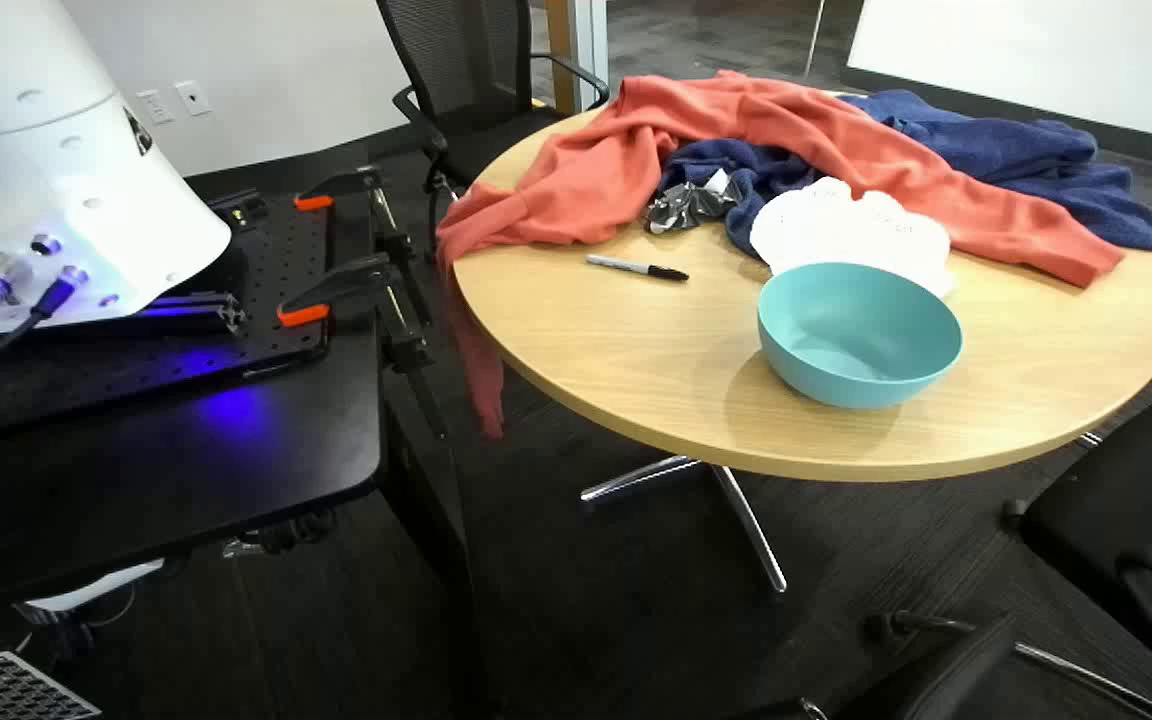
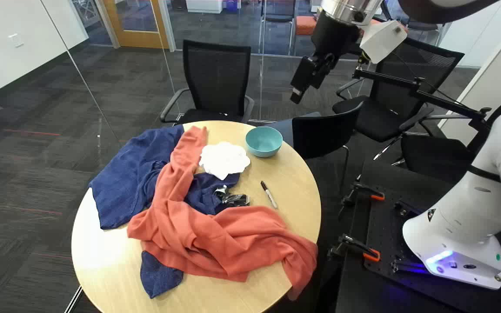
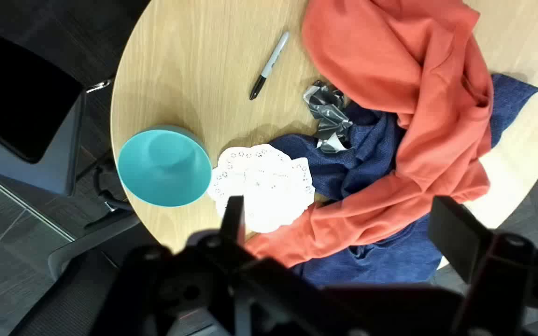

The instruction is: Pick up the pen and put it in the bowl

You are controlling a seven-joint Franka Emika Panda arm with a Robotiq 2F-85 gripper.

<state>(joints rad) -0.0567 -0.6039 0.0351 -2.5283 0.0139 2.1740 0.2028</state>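
Claw (image 3: 338, 207) raised, angled downward, spread wide

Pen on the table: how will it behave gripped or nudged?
The pen is probably stiff and light: it looks slim and straight. It also looks round-bodied, lying on a smooth-looking tabletop, so it may roll if nudged.
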